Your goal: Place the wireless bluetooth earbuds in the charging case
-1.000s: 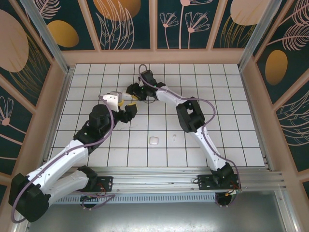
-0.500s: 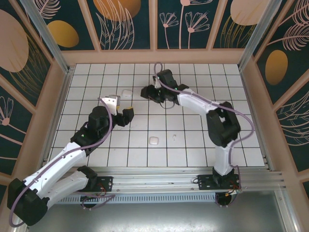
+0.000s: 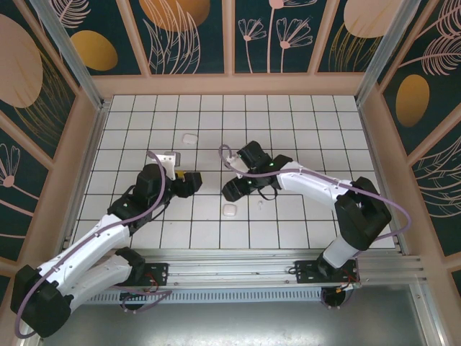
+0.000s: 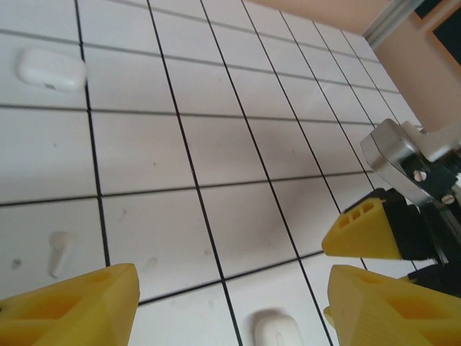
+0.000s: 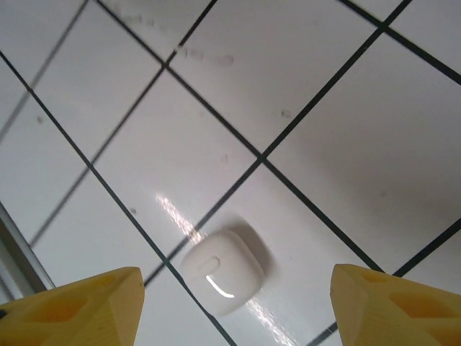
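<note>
A white charging case (image 3: 230,210) lies on the tiles near the middle, with one tiny white earbud (image 3: 259,205) to its right. My right gripper (image 3: 234,192) hovers just behind that case, open and empty; in the right wrist view the closed case (image 5: 222,269) sits between the yellow fingers of the right gripper (image 5: 234,310). My left gripper (image 3: 189,181) is open and empty to the left. In the left wrist view the left gripper (image 4: 230,310) has a white case (image 4: 277,333) low between its fingers, and an earbud (image 4: 59,252) lies on the left.
Another closed white case (image 3: 189,138) rests on the far-left tiles, also seen as the far case (image 4: 52,70). The right gripper's yellow fingers (image 4: 360,232) reach into the left wrist view from the right. Peach walls ring the tiled floor (image 3: 324,144).
The right arm swung from the far middle down to the near case and its jaws widened. The far-left case stays on the tiles where the grippers met. The left gripper drew slightly nearer.
</note>
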Robot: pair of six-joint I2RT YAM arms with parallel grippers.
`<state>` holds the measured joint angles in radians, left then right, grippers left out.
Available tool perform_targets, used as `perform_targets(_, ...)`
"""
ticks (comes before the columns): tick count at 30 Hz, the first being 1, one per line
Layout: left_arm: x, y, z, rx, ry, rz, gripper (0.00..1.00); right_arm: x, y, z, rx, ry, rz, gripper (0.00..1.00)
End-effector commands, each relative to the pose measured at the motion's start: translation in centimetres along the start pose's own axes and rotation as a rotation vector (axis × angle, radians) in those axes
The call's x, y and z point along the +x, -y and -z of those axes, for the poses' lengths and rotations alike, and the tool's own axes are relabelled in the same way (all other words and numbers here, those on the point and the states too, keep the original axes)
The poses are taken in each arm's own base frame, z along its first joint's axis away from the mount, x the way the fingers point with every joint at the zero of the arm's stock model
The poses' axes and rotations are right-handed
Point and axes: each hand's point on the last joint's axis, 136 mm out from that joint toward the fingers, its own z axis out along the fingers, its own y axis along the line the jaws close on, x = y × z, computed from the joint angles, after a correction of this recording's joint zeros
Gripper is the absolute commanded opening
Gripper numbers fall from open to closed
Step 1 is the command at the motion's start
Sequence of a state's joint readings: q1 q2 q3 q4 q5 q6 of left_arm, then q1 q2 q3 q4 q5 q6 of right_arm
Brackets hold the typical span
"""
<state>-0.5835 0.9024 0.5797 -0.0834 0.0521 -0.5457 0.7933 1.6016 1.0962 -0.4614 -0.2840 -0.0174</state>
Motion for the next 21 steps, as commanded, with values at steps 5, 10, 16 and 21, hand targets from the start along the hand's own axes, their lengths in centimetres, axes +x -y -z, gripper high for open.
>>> perform_targets(5, 2.9, -1.0, -0.1, 0.016, -0.041, 0.207, 0.66, 1.5, -1.3, -0.9, 0.15, -0.128, 0.313, 0.71)
perform_targets(10, 4.9, -1.3, -0.4, 0.048, -0.071, 0.332, 0.7, 3.3, -2.3, -2.6, 0.127, -0.221, 0.365, 0.71)
perform_targets(16, 5.8, -1.8, -0.1, 0.06, -0.063, 0.388, 0.71, 4.6, -1.6, -4.1, 0.144, -0.288, 0.396, 0.72)
perform_targets(21, 5.8, -2.0, 0.5, 0.068, -0.039, 0.406, 0.73, 4.5, -0.5, -5.4, 0.2, -0.334, 0.37, 0.73)
